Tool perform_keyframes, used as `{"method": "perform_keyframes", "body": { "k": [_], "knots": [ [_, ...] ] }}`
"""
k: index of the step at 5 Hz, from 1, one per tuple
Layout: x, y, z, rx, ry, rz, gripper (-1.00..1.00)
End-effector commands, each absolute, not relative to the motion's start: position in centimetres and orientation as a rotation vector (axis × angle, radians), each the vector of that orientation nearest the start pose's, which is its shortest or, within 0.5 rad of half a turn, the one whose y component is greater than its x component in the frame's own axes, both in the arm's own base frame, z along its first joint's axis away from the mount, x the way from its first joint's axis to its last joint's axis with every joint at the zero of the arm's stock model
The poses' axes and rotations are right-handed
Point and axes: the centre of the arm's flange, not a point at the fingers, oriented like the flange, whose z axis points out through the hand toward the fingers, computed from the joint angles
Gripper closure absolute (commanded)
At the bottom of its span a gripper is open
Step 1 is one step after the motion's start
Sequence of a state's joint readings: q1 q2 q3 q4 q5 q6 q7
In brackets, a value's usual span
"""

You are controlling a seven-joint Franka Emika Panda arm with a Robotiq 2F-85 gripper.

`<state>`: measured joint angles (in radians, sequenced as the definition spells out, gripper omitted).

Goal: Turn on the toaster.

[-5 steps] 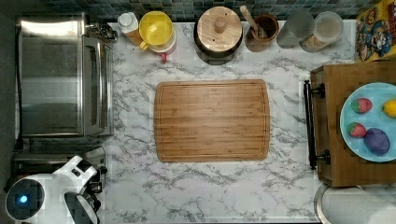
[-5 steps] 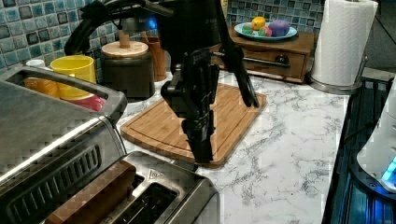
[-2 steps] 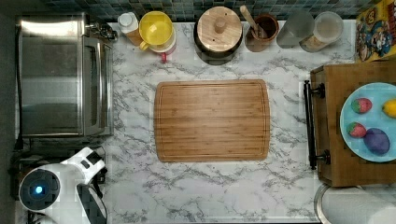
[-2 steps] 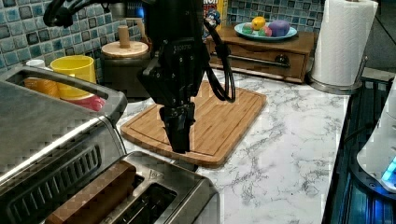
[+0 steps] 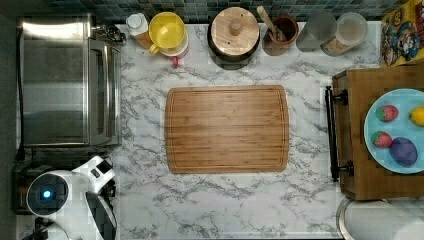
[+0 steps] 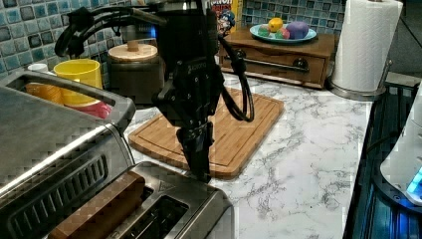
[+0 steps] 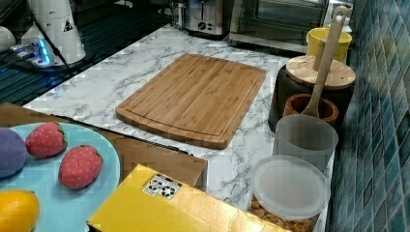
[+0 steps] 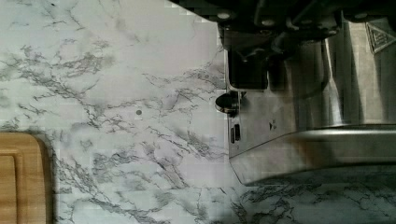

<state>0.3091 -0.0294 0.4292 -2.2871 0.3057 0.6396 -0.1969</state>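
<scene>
The toaster (image 6: 164, 209) is sitting at the bottom left of the left view, just beside the toaster oven (image 6: 50, 149), and it is looking rigid, heavy and slick, so I judge pressing down the black lever (image 8: 247, 70) on its end face better than gripping the body. It is showing brushed steel with two dark slots on top. The gripper (image 6: 200, 172) is hanging just above its far end, holding nothing; I cannot tell how far the fingers are parted.
</scene>
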Motion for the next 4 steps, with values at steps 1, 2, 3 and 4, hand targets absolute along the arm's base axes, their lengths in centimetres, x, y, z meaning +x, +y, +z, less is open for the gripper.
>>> {"method": "perform_keyframes", "body": {
  "k": [1,2,3,4],
  "knots": [
    [40.0,35.7,35.4,-2.991,0.105,0.212,1.0],
    [39.9,34.9,33.7,-2.976,0.11,0.238,1.0],
    [39.3,34.3,30.9,-2.996,0.072,0.295,1.0],
    [38.9,33.7,26.4,-3.043,0.038,0.407,1.0]
  ]
}}
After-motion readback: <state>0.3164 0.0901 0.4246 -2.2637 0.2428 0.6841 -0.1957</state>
